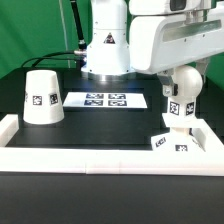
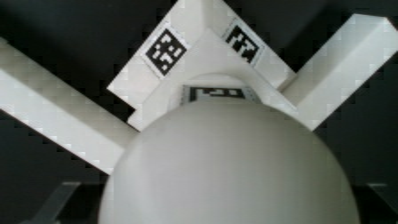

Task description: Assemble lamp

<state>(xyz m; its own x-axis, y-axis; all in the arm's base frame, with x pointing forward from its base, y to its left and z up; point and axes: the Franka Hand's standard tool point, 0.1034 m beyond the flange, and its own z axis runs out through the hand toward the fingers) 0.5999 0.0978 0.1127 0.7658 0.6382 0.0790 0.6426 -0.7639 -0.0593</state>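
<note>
My gripper [image 1: 180, 85] is shut on the white ball bulb [image 1: 178, 108] and holds it upright, stem down, just above the flat square base plate [image 1: 170, 143]. The plate lies in the rim corner at the exterior view's right. In the wrist view the bulb [image 2: 222, 160] fills the middle between my gripper's [image 2: 217, 208] jaws. A tag shows on its stem, and the tagged base plate [image 2: 199, 45] lies beyond it. I cannot tell whether the stem touches the plate. The cone shade [image 1: 44, 97] stands on the table at the exterior view's left, far from my gripper.
The marker board [image 1: 105, 100] lies flat in the middle of the black table. The white rim [image 1: 90, 155] frames the table; its corner [image 2: 54, 95] encloses the base plate. The arm's base [image 1: 105, 50] stands at the back.
</note>
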